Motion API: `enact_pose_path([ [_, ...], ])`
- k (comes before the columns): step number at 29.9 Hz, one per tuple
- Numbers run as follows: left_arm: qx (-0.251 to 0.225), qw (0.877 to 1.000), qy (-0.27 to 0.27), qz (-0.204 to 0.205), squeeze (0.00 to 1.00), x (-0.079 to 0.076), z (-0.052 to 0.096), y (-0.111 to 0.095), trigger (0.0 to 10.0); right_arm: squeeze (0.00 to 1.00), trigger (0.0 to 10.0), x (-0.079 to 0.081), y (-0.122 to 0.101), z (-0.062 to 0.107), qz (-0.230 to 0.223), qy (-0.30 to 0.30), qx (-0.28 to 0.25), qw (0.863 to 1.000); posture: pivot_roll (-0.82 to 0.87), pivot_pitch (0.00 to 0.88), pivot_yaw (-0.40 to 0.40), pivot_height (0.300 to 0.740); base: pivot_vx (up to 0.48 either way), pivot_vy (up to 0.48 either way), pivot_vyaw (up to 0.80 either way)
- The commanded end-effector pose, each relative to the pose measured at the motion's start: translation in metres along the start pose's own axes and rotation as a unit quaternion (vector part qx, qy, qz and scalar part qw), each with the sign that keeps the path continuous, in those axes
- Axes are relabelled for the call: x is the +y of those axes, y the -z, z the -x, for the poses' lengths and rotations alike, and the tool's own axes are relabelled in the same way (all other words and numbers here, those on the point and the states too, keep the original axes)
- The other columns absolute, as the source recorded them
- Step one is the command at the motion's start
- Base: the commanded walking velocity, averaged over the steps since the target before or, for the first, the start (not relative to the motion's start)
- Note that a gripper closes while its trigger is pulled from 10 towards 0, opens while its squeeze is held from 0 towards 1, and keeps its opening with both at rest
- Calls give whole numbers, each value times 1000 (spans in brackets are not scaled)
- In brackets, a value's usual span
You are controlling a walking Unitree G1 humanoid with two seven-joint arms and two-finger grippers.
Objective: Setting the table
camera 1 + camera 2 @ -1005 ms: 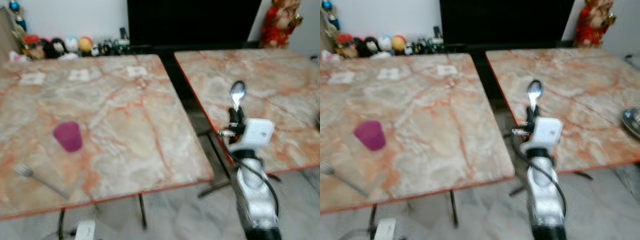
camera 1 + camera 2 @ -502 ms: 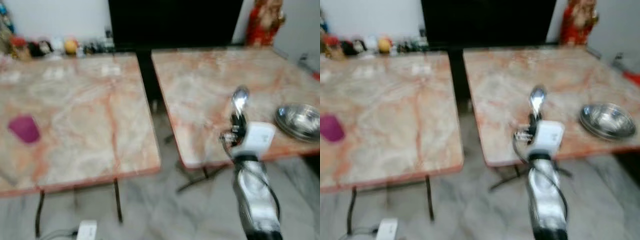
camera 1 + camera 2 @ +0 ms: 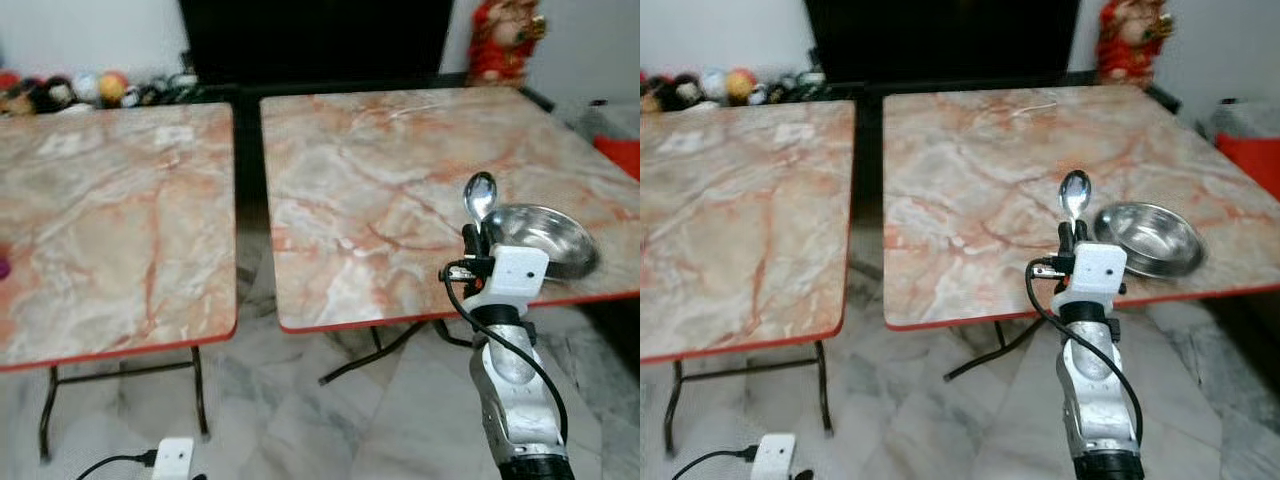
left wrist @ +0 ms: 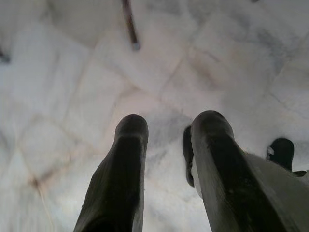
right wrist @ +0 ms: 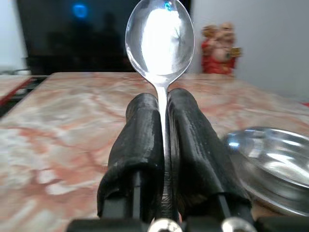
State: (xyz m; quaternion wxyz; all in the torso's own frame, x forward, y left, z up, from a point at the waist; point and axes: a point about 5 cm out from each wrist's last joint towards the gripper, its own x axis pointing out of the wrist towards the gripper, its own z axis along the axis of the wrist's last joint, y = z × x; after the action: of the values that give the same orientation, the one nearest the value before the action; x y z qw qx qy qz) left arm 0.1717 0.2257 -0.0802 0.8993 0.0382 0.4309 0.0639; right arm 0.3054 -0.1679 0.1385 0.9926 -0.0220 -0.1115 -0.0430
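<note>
The right gripper (image 5: 163, 104) is raised in front of the robot, jaws pressed together on the handle of a spoon (image 3: 479, 195), which stands upright with its bowl above the fingertips (image 5: 186, 108). In the head views the spoon sits over the near edge of the right table (image 3: 380, 170), just left of a steel bowl (image 3: 545, 235) that rests on that table near its near right corner. The silver right arm (image 3: 515, 390) rises from the lower right, with a white camera block (image 3: 515, 270) at the wrist and a black cable looping beside it.

Two marble-patterned tables with red edges stand side by side with a narrow gap between them. The left table (image 3: 110, 220) carries a few small pale cards toward its far side, and a sliver of something purple (image 3: 3, 268) shows at the frame's left edge (too little to say what it is). Behind the tables is a dark screen (image 3: 310, 40), a row of small figurines (image 3: 90, 90) along the far left wall, and a red and gold statue (image 3: 500, 40) at the far right.

The left gripper (image 4: 166, 145) hangs over the pale marble floor (image 4: 72, 87), jaws parted with a clear gap and nothing between them. A white camera block (image 3: 172, 460) with a black cord sits on the left wrist, above the floor.
</note>
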Motion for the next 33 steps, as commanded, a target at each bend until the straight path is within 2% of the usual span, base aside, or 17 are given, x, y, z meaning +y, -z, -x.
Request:
enact_pose_path([
  [1, 14, 1000, -8, 2, 0, 1, 2, 7, 10000, 0, 10000, 4, -4, -2, -3, -8, -6, 1000, -66, 0, 2, 740, 0, 0, 800],
  [8, 15, 1000, -4, -5, 0, -3, 1, 7, 10000, 0, 10000, 5, -3, -2, -13, -6, -3, 1000, -70, 0, -1, 740, 0, -80, 471],
  [14, 16, 1000, -5, -5, 0, -2, 1, 7, 10000, 0, 10000, 4, -2, -2, -12, -5, -3, 1000, -70, 0, -2, 740, 244, -376, 0],
  [33, 30, 999, -6, -16, 0, 9, 5, 18, 10000, 0, 10000, -4, 0, -4, -7, 17, -1, 1000, -83, 0, 15, 740, 0, -420, 0],
])
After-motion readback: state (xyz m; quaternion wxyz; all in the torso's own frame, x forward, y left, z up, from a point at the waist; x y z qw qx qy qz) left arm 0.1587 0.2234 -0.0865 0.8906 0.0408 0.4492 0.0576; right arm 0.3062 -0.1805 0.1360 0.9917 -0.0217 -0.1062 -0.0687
